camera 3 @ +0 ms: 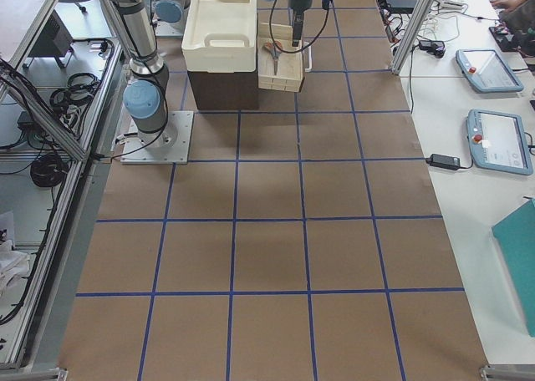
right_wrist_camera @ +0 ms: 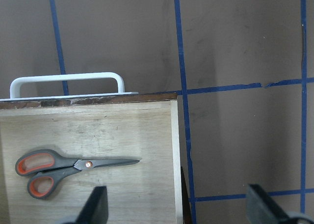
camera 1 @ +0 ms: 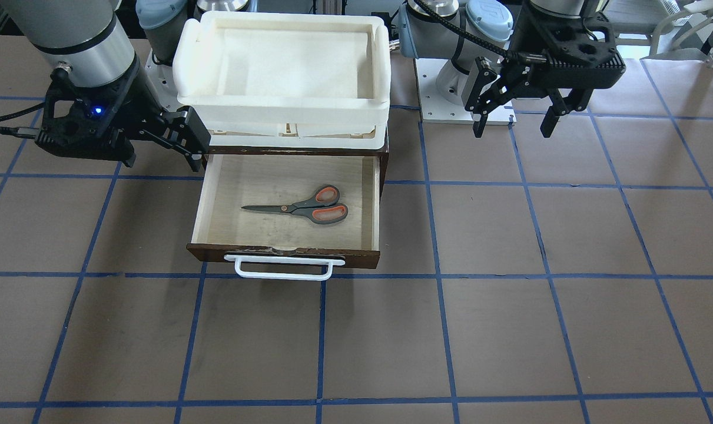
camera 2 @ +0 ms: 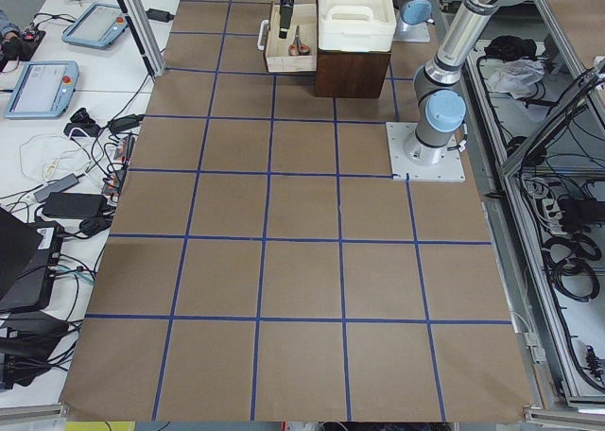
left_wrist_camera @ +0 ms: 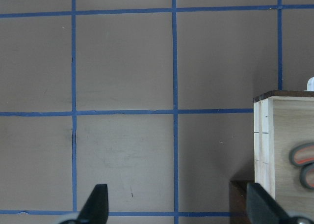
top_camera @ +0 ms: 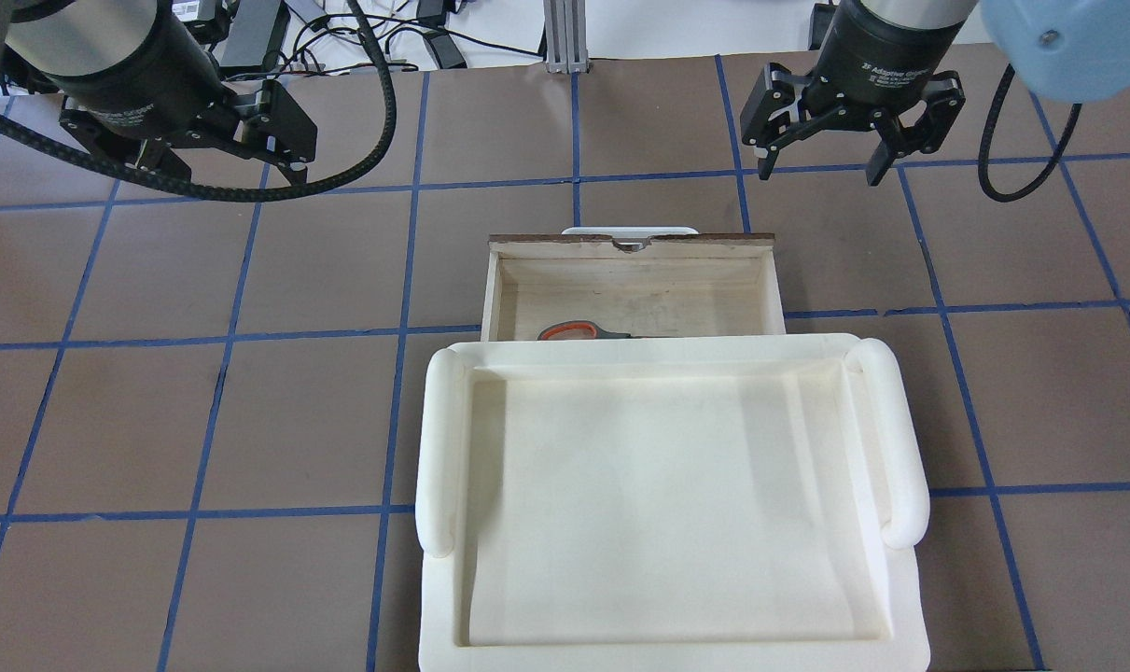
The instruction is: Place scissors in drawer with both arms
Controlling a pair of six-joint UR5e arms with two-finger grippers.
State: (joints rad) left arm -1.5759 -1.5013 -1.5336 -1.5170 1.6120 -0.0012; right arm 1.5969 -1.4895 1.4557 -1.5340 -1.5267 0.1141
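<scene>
The scissors (camera 1: 300, 207) lie flat inside the open drawer (camera 1: 285, 253), handles toward my left side. They also show in the right wrist view (right_wrist_camera: 64, 167), and their handles show in the overhead view (top_camera: 578, 330) and the left wrist view (left_wrist_camera: 304, 155). The drawer's white bar handle (camera 1: 282, 268) faces away from me. My left gripper (camera 1: 512, 131) (top_camera: 238, 175) is open and empty, raised off the drawer's left side. My right gripper (camera 1: 163, 162) (top_camera: 819, 173) is open and empty, raised over the drawer's right edge (right_wrist_camera: 174, 150).
A white rectangular tray (camera 1: 279, 97) (top_camera: 439, 448) sits on the dark cabinet (camera 2: 350, 72) above the drawer and hides its rear part from overhead. The arm's base plate (camera 1: 462, 112) stands beside it. Brown table with blue grid lines all around. Tablets and cables lie on side benches.
</scene>
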